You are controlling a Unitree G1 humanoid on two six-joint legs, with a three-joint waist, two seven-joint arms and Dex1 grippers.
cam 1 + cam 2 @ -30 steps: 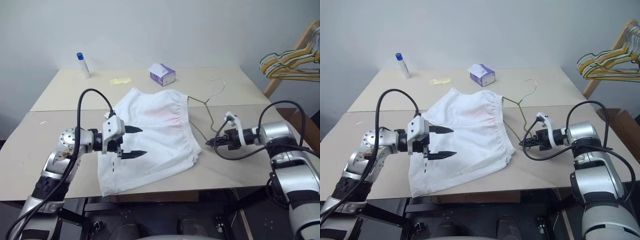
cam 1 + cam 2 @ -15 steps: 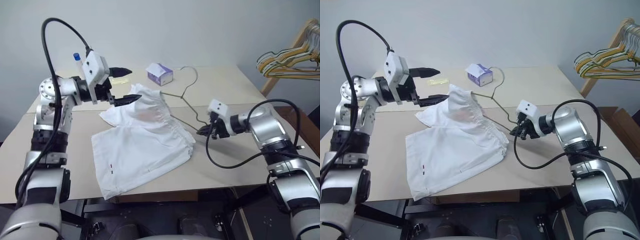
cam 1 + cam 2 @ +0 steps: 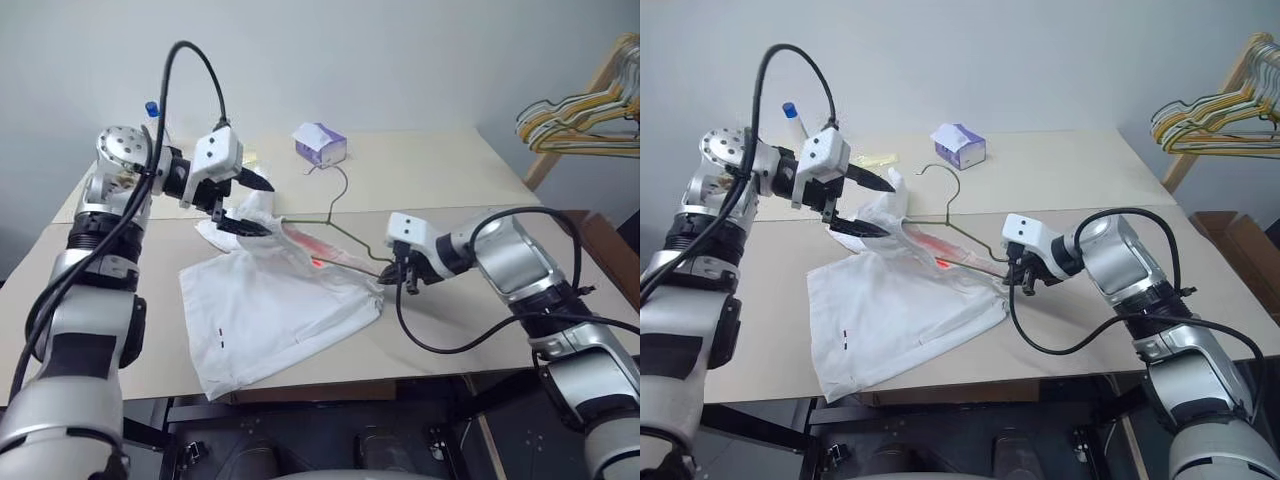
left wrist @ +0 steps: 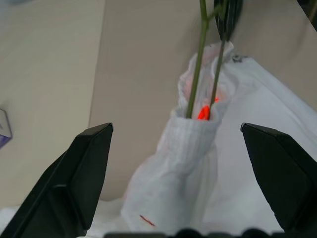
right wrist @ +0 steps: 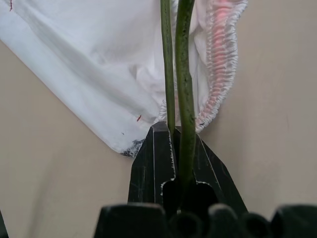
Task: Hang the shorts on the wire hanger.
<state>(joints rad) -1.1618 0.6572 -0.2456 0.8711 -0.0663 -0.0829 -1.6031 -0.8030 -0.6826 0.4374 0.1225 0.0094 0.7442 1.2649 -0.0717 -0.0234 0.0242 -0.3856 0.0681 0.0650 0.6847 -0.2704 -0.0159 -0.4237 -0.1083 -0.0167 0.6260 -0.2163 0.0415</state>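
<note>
head pair overlooking table (image 3: 470, 170), wrist cameras close on shorts (image 4: 198, 163)

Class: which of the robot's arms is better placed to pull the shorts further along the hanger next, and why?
Left, probably. The left pincer is open beside the shorts bunched on the wire hanger; the right pincer is shut on the wire.

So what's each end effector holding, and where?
Right end effector pinches the wire hanger at one shoulder end. Left end effector is open, holding nothing.
</note>
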